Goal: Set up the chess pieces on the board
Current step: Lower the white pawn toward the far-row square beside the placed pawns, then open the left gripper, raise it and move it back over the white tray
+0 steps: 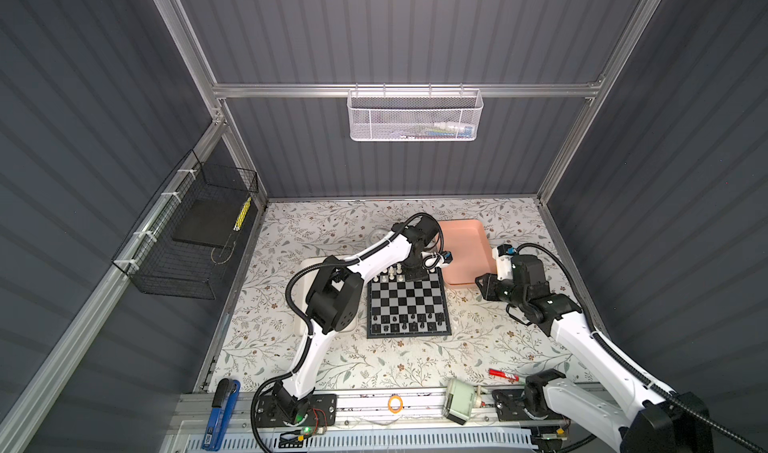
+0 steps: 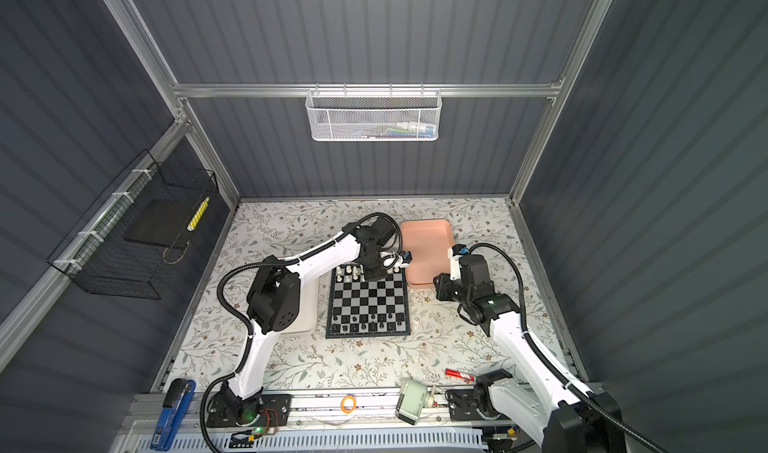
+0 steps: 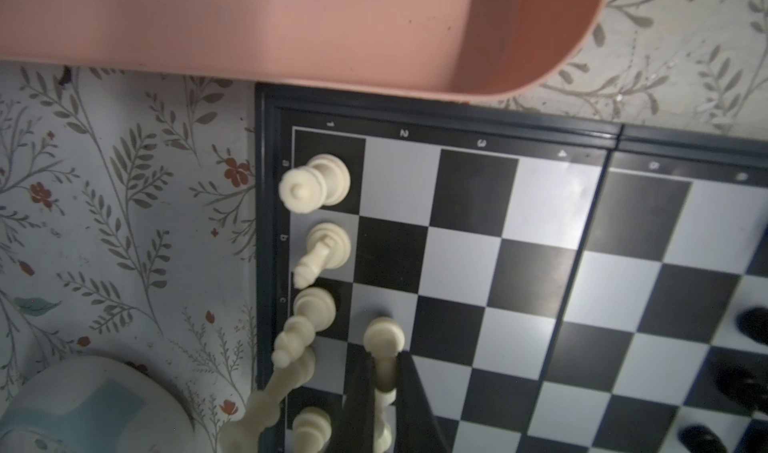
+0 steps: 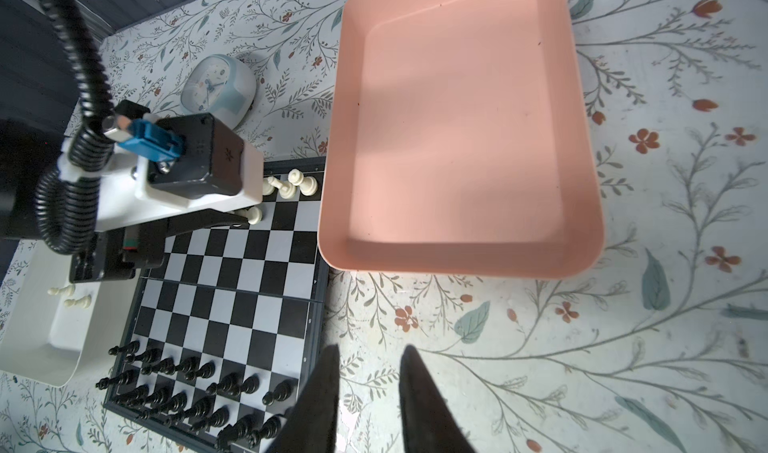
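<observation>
At the far right corner of the board (image 1: pixel 408 304), the left end effector (image 3: pixel 384 382) points down with its two dark fingers pinched tight on a cream-white pawn (image 3: pixel 383 338), whose base rests on a square in the second row from the far edge. Just beyond it, other white pieces (image 3: pixel 314 183) stand along the far edge row. The black pieces (image 4: pixel 195 384) fill the two rows nearest the robot. The board lies mid-counter (image 1: pixel 374 363), its far right corner touching or just under the rim of the pink tray (image 1: pixel 465 247); a white tray (image 4: pixel 41 347) holding a few white pieces (image 4: pixel 72 297) sits at its left side. The right end effector (image 4: pixel 370 388) hovers over bare counter right of the board, fingers partly apart and holding nothing.
</observation>
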Tool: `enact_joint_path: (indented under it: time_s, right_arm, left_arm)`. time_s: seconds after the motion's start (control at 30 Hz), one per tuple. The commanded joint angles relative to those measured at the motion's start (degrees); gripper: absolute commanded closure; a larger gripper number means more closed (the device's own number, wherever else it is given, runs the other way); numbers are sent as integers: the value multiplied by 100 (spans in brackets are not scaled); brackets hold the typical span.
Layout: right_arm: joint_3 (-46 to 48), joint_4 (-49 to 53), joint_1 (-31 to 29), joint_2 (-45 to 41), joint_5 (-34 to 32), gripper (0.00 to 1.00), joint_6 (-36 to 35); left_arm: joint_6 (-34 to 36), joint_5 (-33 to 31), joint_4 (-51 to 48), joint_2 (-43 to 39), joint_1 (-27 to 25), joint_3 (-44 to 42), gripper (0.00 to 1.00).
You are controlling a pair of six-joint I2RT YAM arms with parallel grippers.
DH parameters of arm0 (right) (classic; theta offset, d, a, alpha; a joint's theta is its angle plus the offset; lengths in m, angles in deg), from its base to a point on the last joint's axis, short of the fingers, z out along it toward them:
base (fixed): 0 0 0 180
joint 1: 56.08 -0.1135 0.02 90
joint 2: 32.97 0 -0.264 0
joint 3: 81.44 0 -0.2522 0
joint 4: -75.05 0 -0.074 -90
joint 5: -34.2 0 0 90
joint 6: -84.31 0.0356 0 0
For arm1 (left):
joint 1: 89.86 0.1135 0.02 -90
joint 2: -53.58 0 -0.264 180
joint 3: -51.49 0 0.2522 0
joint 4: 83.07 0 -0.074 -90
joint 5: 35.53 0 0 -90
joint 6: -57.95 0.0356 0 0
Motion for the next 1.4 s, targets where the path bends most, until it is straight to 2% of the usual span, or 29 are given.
enact_joint_path:
  time_s: [0.0, 0.4, 0.9, 1.37]
  right_arm:
    - [59, 41, 28, -43, -53, 71, -70]
    - [66, 27, 34, -26, -45, 71, -70]
    - [60, 10, 37, 1, -44, 71, -87]
    - [54, 18, 37, -24, -41, 71, -86]
  left_arm:
    - [37, 89, -170, 135, -26, 159, 89]
    - [62, 85, -174, 170, -31, 167, 87]
    - [67, 76, -154, 182, -31, 242, 74]
    - [134, 16, -208, -55, -26, 177, 71]
